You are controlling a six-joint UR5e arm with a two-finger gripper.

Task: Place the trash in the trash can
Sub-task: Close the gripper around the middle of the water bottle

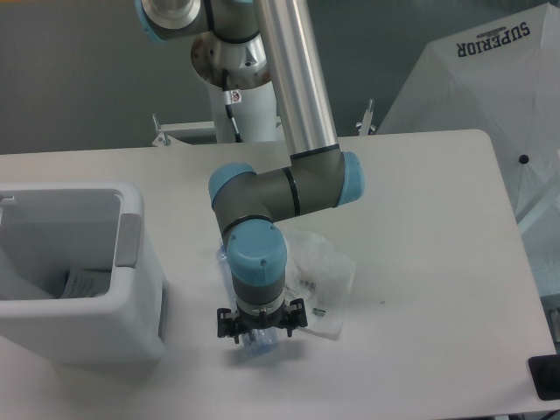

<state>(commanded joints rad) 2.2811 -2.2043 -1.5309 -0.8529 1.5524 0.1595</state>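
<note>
The crushed clear bluish bottle lies on the white table, mostly hidden under my arm; a bluish part also shows by the wrist's left side. My gripper points straight down over the bottle's near end, with the bottle showing between its jaws. The fingers show below the wrist, open and not closed on it. The crinkled clear-white plastic bag lies flat just right of the gripper. The white trash can, with a grey panel on its right rim, stands at the left, apart from the gripper.
A printed paper lies inside the can. The arm's base pillar stands at the table's far edge. A white umbrella-like cover stands off the table at the right. A dark object sits at the lower right corner.
</note>
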